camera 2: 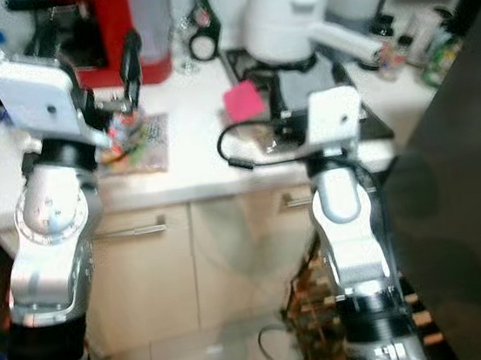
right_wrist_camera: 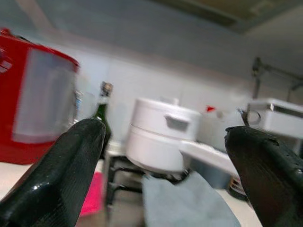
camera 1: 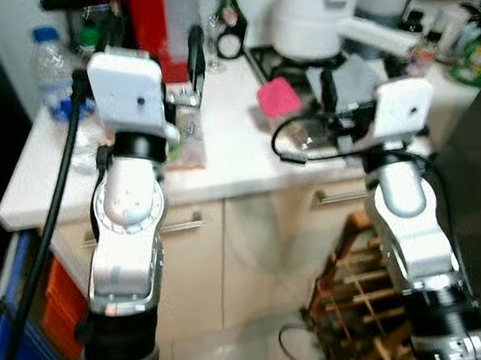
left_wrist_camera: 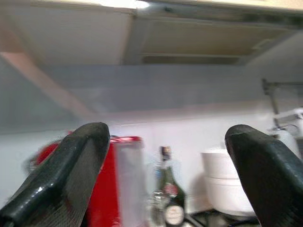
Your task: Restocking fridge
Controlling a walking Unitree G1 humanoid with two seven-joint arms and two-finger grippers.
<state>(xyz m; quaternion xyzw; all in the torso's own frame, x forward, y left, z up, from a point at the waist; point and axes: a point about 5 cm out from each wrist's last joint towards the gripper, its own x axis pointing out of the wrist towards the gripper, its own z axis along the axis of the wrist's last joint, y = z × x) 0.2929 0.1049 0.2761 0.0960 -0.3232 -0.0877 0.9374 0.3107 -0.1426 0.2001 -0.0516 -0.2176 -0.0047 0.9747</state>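
Both arms are reaching up over the white counter (camera 1: 229,159). The left gripper (left_wrist_camera: 165,175) is hovering with its fingers (left_wrist_camera: 71,175) spread wide apart and nothing between them, facing a red appliance (left_wrist_camera: 106,189) and a dark bottle (left_wrist_camera: 168,198). The right gripper (right_wrist_camera: 165,175) is also holding its fingers (right_wrist_camera: 61,179) wide apart, pointing at a white pot (right_wrist_camera: 158,135). A plastic water bottle (camera 1: 53,71) is standing at the counter's left end, near a colourful packet (camera 2: 135,140).
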